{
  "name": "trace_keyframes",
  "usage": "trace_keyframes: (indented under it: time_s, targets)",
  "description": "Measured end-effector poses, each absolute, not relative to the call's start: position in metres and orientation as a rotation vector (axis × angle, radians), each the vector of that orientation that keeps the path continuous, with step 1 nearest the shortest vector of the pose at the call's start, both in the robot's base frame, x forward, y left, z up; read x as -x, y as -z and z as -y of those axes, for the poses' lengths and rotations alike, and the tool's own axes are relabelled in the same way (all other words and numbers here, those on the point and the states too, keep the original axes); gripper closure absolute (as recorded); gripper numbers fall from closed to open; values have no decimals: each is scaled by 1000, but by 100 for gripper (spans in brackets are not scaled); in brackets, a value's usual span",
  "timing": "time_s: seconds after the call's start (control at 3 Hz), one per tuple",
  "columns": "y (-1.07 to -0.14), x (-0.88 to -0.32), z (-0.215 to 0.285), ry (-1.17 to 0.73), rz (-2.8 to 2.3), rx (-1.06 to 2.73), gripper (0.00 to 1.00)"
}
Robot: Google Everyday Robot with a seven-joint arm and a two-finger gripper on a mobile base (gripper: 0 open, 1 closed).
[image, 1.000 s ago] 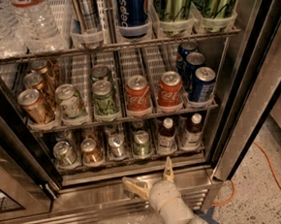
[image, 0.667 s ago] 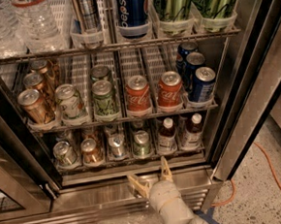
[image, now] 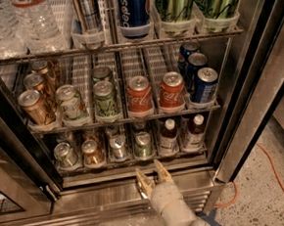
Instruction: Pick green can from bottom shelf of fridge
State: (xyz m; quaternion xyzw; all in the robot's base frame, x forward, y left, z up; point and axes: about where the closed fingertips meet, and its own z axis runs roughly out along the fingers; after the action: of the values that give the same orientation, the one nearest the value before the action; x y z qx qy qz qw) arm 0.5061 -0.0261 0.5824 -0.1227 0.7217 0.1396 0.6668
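The green can [image: 143,145], green with a silver top, stands at the front of the bottom shelf [image: 87,169] of the fridge [image: 114,198], fourth from the left. My gripper [image: 150,168] is just below and in front of it, at the shelf's front edge, over the steel base panel. Its two tan fingers [image: 142,179] are open and hold nothing. The can is untouched.
Other small cans [image: 92,152] stand left of the green can, two brown white-capped bottles [image: 168,136] to its right. The rack above holds red Coca-Cola cans [image: 139,95] and blue cans [image: 204,84]. The dark door frame [image: 241,122] rises on the right, with an orange cable [image: 279,177] on the floor.
My gripper has hardly moved, but its fingers have drawn somewhat closer together. The cans have not moved.
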Motion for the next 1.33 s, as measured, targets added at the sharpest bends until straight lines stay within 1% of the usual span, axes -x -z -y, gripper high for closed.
trace_keyframes:
  time_s: [0.33, 0.67, 1.0, 1.33]
  targets:
    - [-582, -506, 26, -314, -1628, 279, 27]
    - [-584, -511, 25, -307, -1625, 299, 27]
    - [-587, -517, 23, -299, -1621, 324, 20]
    - [-591, -526, 18, -307, -1627, 343, 21]
